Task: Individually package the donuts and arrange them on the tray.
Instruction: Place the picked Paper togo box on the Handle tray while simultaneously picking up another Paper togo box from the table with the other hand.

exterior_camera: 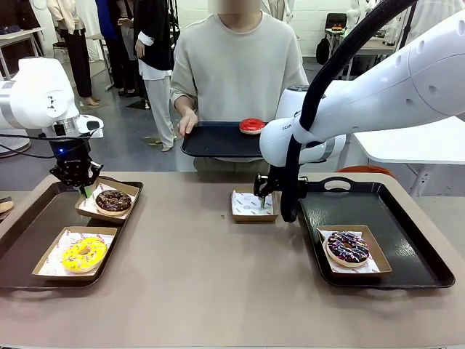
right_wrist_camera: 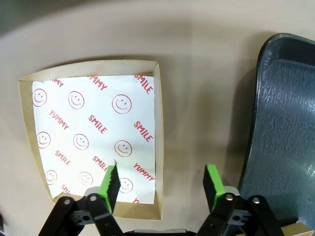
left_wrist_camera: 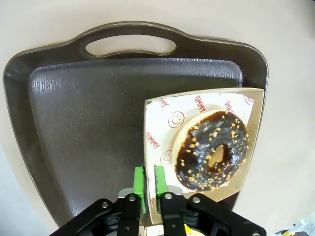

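Four donuts are in sight, three of them boxed. On the left tray (exterior_camera: pixel 29 218) the yellow donut (exterior_camera: pixel 83 253) lies in its box, and at one o'clock from it the chocolate donut (exterior_camera: pixel 113 201) lies in the chocolate donut's box (left_wrist_camera: pixel 157 113). The sprinkled donut (exterior_camera: pixel 348 247) lies boxed on the right tray (exterior_camera: pixel 407 240). The red donut (exterior_camera: pixel 252 125) is unboxed on the black tray (exterior_camera: pixel 211 142) that the person's hand (exterior_camera: pixel 187 122) holds at the far edge of the table (exterior_camera: pixel 189 291).

The left claw (left_wrist_camera: pixel 149 182) has its pads together, pinched on the near wall of the chocolate donut's box. The right claw (right_wrist_camera: pixel 161 182) stands apart over the empty box (right_wrist_camera: pixel 93 123) at mid-table, one finger inside, one outside the wall at three o'clock.

As I judge it, the step in hand is the last packaging: the empty box awaits the red donut, which sits at twelve o'clock from it. Next, the right claw must close on that wall to steady or move the box, and the left must let go without dragging its box off the tray.
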You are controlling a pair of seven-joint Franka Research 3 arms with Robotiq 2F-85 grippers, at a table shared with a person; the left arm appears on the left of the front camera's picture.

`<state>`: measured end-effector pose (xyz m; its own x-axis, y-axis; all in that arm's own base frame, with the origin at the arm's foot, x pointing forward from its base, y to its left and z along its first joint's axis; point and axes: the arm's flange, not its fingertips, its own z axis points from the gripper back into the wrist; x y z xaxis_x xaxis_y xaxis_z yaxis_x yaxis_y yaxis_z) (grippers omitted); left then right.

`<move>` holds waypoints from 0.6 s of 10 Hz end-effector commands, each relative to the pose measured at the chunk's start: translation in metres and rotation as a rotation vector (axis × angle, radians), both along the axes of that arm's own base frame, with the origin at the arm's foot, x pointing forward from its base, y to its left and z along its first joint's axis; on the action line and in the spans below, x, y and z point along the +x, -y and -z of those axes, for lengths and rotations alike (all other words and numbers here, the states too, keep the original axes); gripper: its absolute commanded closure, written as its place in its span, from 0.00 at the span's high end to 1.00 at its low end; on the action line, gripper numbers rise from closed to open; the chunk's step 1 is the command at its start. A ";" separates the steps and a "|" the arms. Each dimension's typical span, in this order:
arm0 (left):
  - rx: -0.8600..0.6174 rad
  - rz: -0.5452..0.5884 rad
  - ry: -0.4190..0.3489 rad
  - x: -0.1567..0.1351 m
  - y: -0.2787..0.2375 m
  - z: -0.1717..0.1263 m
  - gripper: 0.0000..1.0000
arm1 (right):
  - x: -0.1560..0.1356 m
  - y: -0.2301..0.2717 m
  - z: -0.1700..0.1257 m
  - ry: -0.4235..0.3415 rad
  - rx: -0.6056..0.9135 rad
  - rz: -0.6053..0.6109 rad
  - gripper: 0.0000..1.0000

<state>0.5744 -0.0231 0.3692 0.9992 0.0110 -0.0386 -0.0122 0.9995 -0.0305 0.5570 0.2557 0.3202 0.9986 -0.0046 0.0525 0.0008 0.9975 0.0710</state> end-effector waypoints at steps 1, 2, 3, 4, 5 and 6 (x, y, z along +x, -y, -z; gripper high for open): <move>0.017 0.004 -0.014 0.004 0.002 -0.002 1.00 | -0.001 0.004 0.006 -0.009 0.029 0.001 0.00; 0.017 0.005 -0.017 0.004 0.003 -0.001 1.00 | -0.001 0.004 0.006 -0.011 0.027 0.003 0.00; 0.017 0.005 -0.023 0.004 0.003 0.001 1.00 | -0.001 0.004 0.007 -0.012 0.025 0.007 0.00; 0.016 0.007 -0.027 0.004 0.004 0.001 0.75 | -0.001 0.005 0.007 -0.013 0.024 0.010 0.14; 0.013 0.006 -0.030 0.004 0.004 0.001 0.84 | -0.001 0.005 0.007 -0.014 0.025 0.011 0.03; 0.012 0.006 -0.030 0.004 0.004 0.001 1.00 | -0.001 0.005 0.007 -0.014 0.024 0.013 0.00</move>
<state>0.5734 -0.0248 0.3647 0.9984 0.0075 -0.0563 -0.0092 0.9995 -0.0302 0.5572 0.2550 0.3182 0.9989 -0.0152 0.0443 0.0117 0.9968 0.0790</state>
